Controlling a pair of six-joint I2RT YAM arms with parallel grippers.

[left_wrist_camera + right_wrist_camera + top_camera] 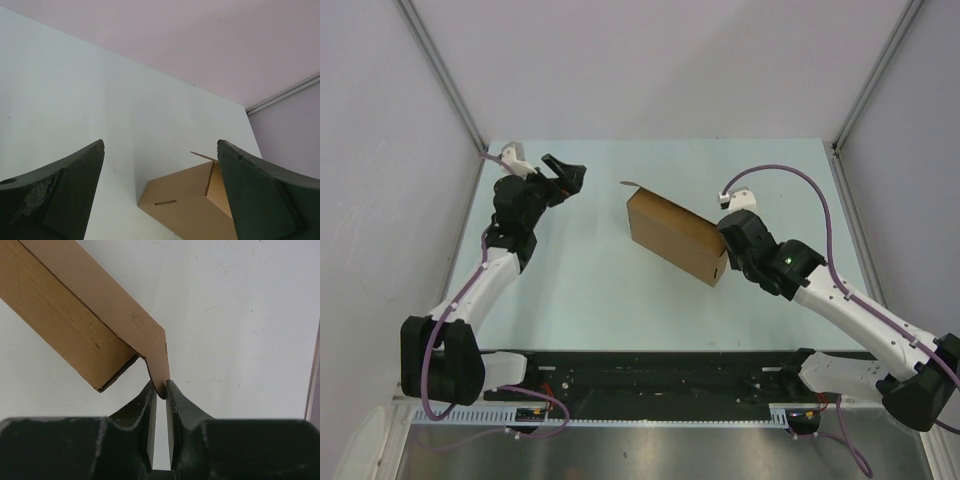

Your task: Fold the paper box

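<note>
The paper box point(672, 234) is plain brown cardboard, folded into a shallow box and tilted on the table's middle right. A small flap sticks up at its far corner. My right gripper point(724, 252) is shut on a flap at the box's near right end; the right wrist view shows the flap point(159, 365) pinched between the fingertips point(161, 391). My left gripper point(565, 176) is open and empty at the far left, well away from the box. The box point(192, 207) shows between its fingers point(260, 195) in the left wrist view, with a slit in its side.
Pale table surface point(590, 290) with white walls on both sides and behind. A black rail point(650, 375) runs along the near edge between the arm bases.
</note>
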